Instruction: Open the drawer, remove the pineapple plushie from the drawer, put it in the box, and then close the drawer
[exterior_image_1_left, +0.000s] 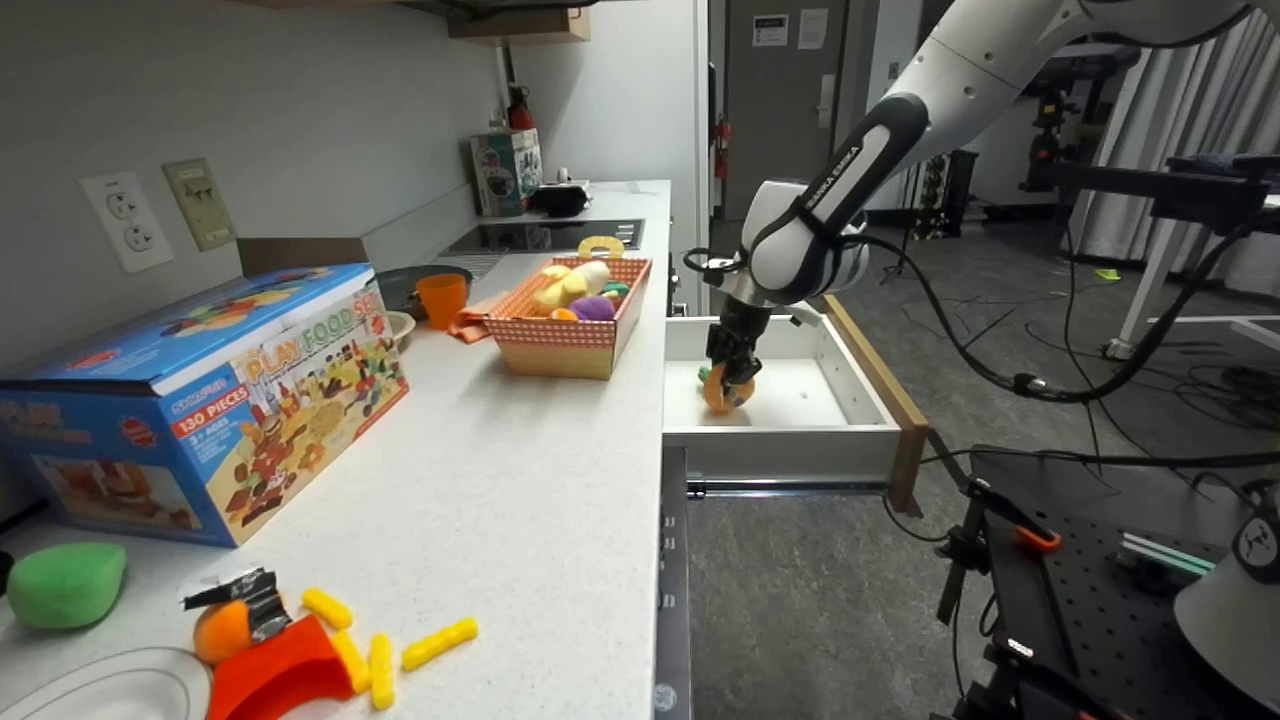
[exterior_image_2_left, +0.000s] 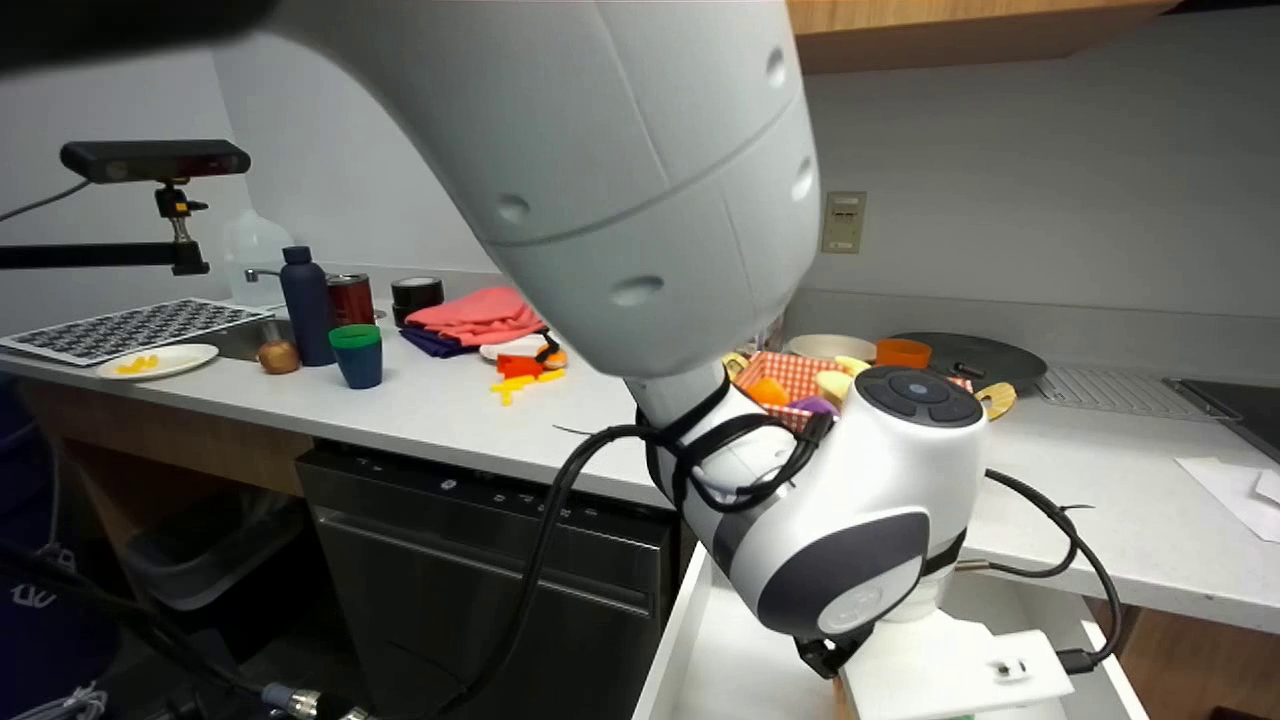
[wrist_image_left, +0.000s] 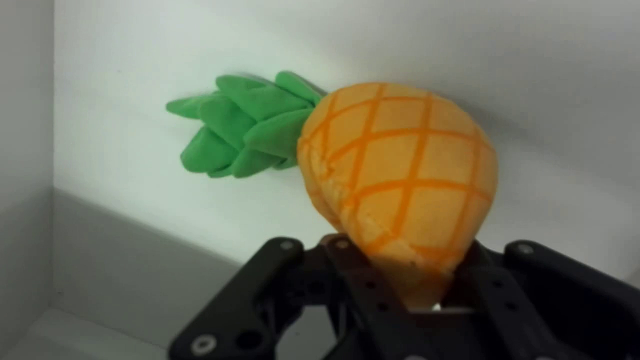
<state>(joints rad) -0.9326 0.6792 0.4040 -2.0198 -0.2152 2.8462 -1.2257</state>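
Fabric of the pineapple plushie fills the gap in the gripper in your wrist view, so you can't see the contact faces, and the right side of the grip is partly covered and very dark. You also can't tell whether the plushie rests on the floor of the drawer or sits just off it. In an exterior view, the robot arm blocks the middle of the scene: you lose part of the box and get only slivers of the plushie, while the drawer runs out of frame at the bottom. As for the gripper, its fingers press in from both sides of the plushie's rounded end, pinching it narrow; the green top points left, clear of the grip. In an exterior view, you have the plushie inside the pulled-out drawer, near and left of its middle, with the box, toys in it, on the counter to the left
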